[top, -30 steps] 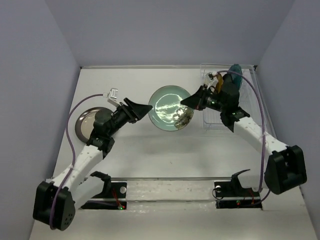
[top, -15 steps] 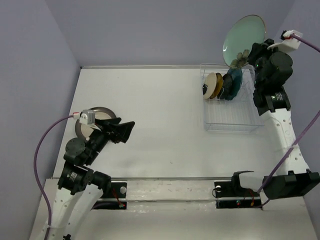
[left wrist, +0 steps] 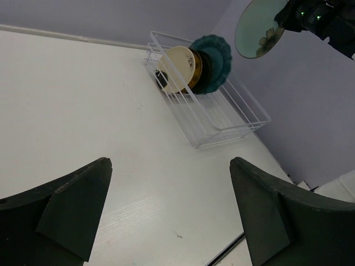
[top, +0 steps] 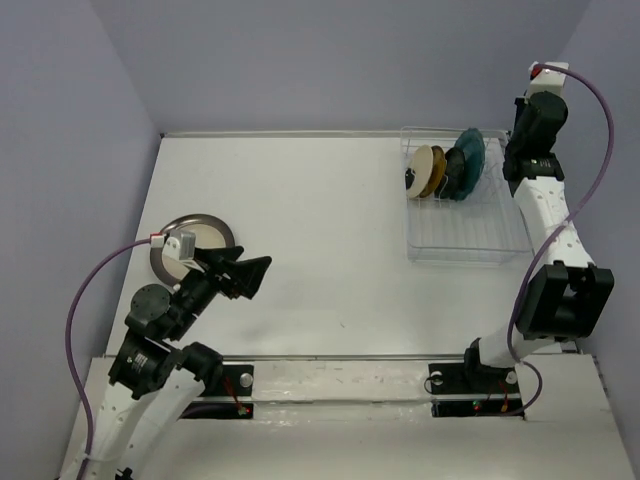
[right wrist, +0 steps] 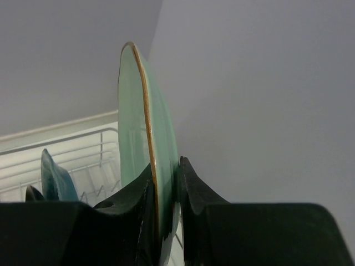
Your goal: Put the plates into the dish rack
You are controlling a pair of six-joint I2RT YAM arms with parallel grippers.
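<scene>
Mint-green flowered round plate (right wrist: 136,138) hangs on edge, pinched by the right pincer (right wrist: 165,180), high over the clear wire dish rack (left wrist: 233,133); the free slot beside the scalloped teal plate (left wrist: 219,52) looks straight below. Left pincer (left wrist: 169,210) gapes empty.

Mint plate (left wrist: 255,25) was pale green, dark flower motif near rim, thin amber edge line. Scalloped plate (left wrist: 217,52) was dark teal. Cream plate (left wrist: 178,67) bore black patch. Amber plate (left wrist: 197,71) showed dark rim. Plate on table (top: 205,232) was beige, grey-rimmed. Dish rack (left wrist: 222,119) appeared white-wired. Table (top: 320,220) was white.
</scene>
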